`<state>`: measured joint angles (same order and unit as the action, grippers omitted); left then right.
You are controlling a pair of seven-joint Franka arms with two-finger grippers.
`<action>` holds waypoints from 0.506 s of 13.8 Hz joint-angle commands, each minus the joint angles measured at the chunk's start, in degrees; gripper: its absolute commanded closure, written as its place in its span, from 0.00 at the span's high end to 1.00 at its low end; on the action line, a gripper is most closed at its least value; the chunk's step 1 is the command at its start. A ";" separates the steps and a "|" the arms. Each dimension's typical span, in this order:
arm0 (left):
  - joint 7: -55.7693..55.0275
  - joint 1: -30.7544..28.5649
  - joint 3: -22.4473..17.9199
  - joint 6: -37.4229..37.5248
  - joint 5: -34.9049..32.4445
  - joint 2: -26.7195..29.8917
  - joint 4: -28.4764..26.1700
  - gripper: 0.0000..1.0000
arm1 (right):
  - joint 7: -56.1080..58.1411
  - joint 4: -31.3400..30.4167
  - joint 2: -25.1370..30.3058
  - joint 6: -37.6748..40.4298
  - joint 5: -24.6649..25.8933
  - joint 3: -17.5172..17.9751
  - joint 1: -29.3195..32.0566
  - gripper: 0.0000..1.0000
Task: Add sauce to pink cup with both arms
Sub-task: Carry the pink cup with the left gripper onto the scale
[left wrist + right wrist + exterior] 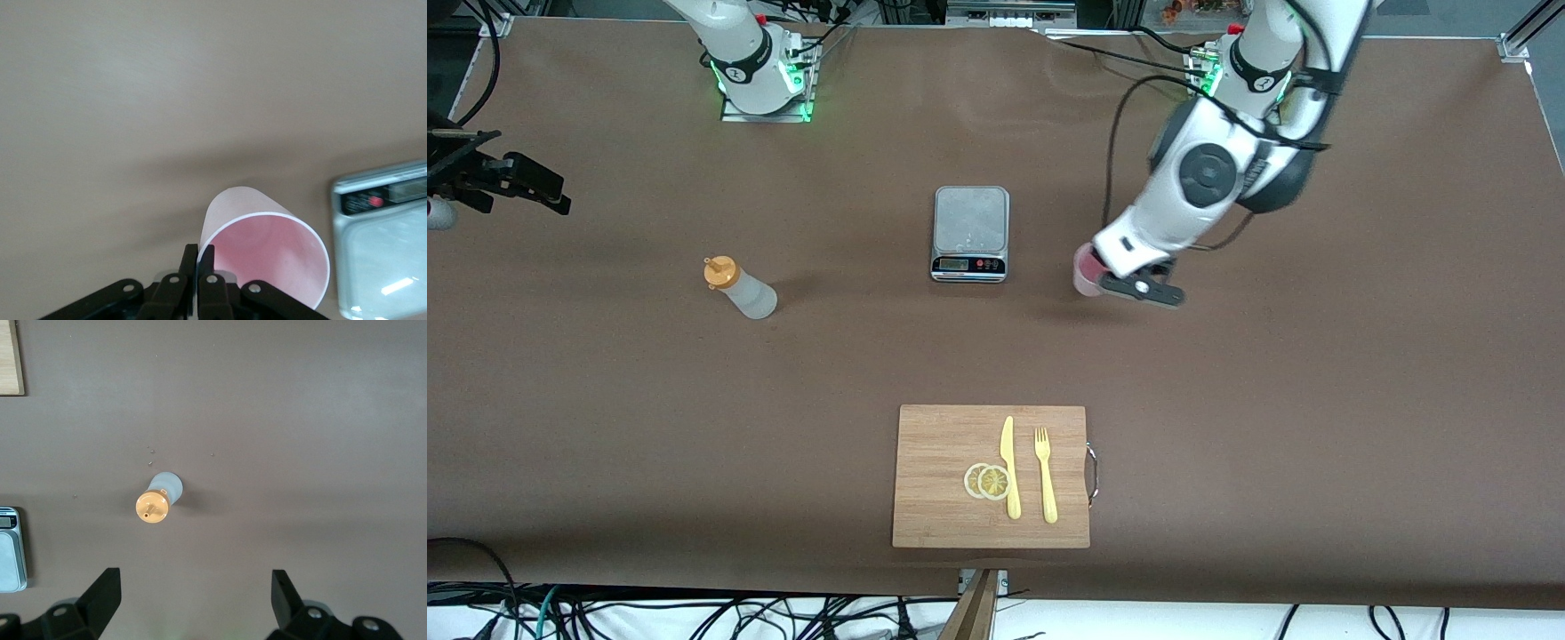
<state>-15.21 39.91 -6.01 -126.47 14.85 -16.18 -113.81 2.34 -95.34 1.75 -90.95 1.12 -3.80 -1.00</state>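
The pink cup (1086, 272) is beside the scale, toward the left arm's end of the table. My left gripper (1136, 288) is shut on its rim. In the left wrist view the fingers (190, 260) pinch the wall of the cup (267, 257), one inside and one outside. The sauce bottle (740, 290), whitish with an orange cap, stands free toward the right arm's end. My right gripper (538, 188) is high up near that end of the table. In the right wrist view it (197, 587) is open and empty, and the bottle (159, 499) is well below it.
A silver kitchen scale (971, 233) sits mid-table between bottle and cup, and also shows in the left wrist view (387, 247). A wooden cutting board (938, 507) lies near the front edge with a yellow knife (1009, 467), a fork (1045, 476) and lemon slices (987, 481).
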 commanded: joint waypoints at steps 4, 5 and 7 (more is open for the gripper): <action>-6.41 11.22 -1.20 0.43 6.59 -7.28 8.42 0.00 | 0.65 -0.10 0.18 0.42 0.11 0.02 0.12 1.00; -7.37 12.54 -1.20 0.43 6.60 -8.34 9.30 0.00 | 0.65 -0.10 0.18 0.42 0.11 0.02 0.12 1.00; -9.22 14.92 -1.20 0.35 6.68 -9.75 10.45 0.00 | 0.65 -0.10 0.00 0.42 0.11 0.02 0.12 1.00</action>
<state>-22.89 52.46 -6.05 -126.70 20.16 -23.52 -106.35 2.34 -95.36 1.70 -90.91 1.12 -3.80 -1.00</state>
